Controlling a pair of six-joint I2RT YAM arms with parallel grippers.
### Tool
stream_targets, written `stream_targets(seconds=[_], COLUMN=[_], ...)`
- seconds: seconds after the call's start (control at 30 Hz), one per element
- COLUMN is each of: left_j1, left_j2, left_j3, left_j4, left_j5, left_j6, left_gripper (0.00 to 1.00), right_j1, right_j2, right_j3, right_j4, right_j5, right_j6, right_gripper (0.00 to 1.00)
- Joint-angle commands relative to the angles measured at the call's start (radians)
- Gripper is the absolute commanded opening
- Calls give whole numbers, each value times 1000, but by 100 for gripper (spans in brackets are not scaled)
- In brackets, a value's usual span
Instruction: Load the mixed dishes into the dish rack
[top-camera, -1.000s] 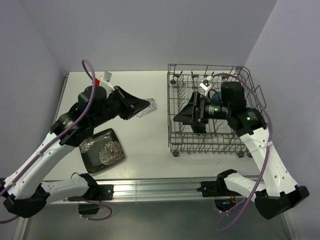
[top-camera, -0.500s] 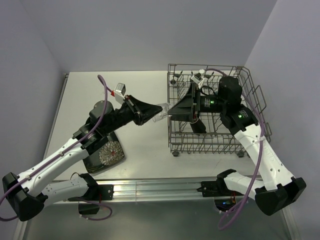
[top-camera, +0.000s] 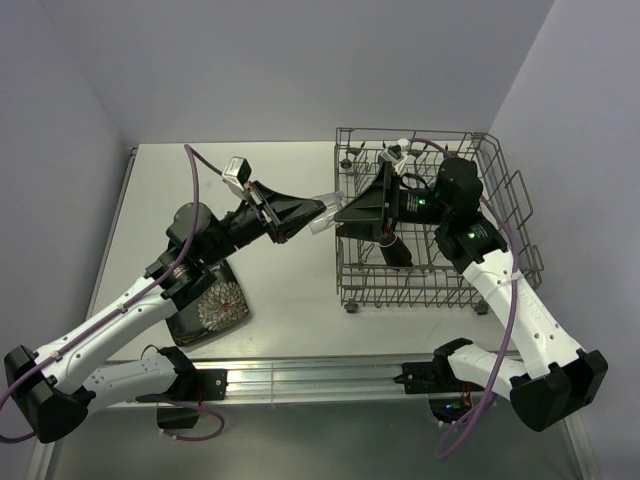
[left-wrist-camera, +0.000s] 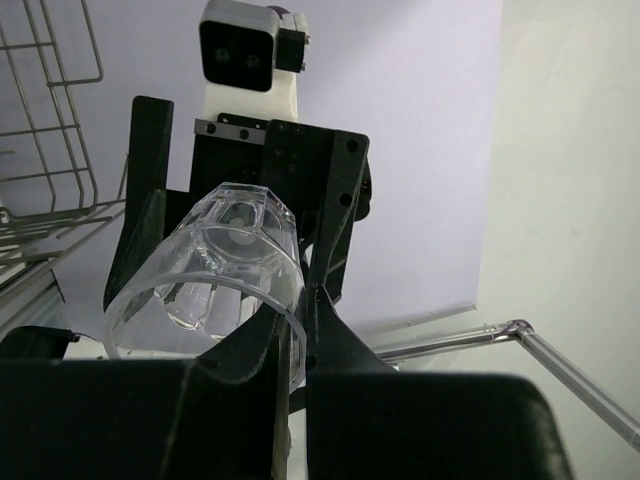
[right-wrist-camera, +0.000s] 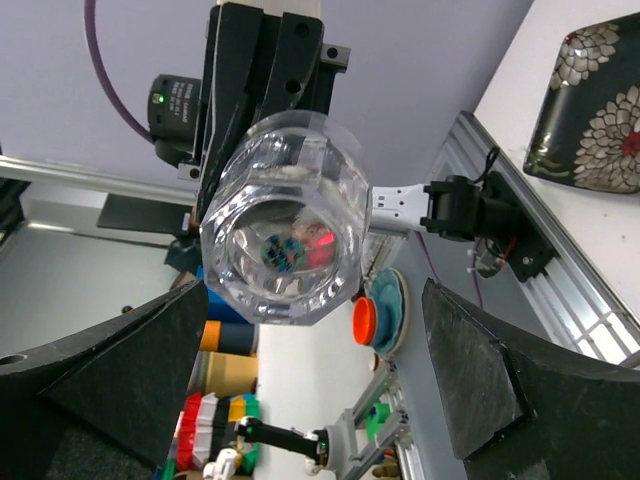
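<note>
My left gripper (top-camera: 316, 214) is shut on the rim of the small clear glass (top-camera: 326, 211), one finger inside it and one outside. It holds the glass on its side in the air, just left of the dish rack (top-camera: 480, 290). In the left wrist view the glass (left-wrist-camera: 215, 265) sticks out past the left gripper (left-wrist-camera: 300, 320). My right gripper (top-camera: 347, 214) stands open at the rack's left wall, facing the glass's base. From the right wrist, the glass (right-wrist-camera: 285, 230) sits between and beyond the spread fingers (right-wrist-camera: 110, 370). The square black floral plate (top-camera: 215, 305) lies on the table, partly under my left arm.
Grey wire walls and upright tines of the rack surround my right arm. A dark thing (top-camera: 396, 250) stands inside the rack below that arm, mostly hidden. An aluminium rail (top-camera: 320, 375) runs along the table's near edge. Walls close in on three sides.
My left arm has carried the glass to the right, up to the rack's left wall. My right gripper has swung left and upward to face it, staying open.
</note>
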Motion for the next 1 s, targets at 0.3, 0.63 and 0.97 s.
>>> stream_targets(seconds=[0.3, 0.63, 0.97], left_j1=[-4, -18, -33], left_j2=[-58, -59, -29], left_j3=[-45, -53, -54], left_j4=[106, 115, 163], left_j5=[23, 20, 28], left_j6=[-36, -33, -42], left_gripper=[0, 0, 0], right_j1=[7, 7, 17], right_j2=[-2, 10, 9], right_j3=[-48, -49, -66], right_j4=[215, 221, 249], right_j5=[52, 69, 65], right_j6=[143, 162, 168], right_gripper=[90, 80, 11])
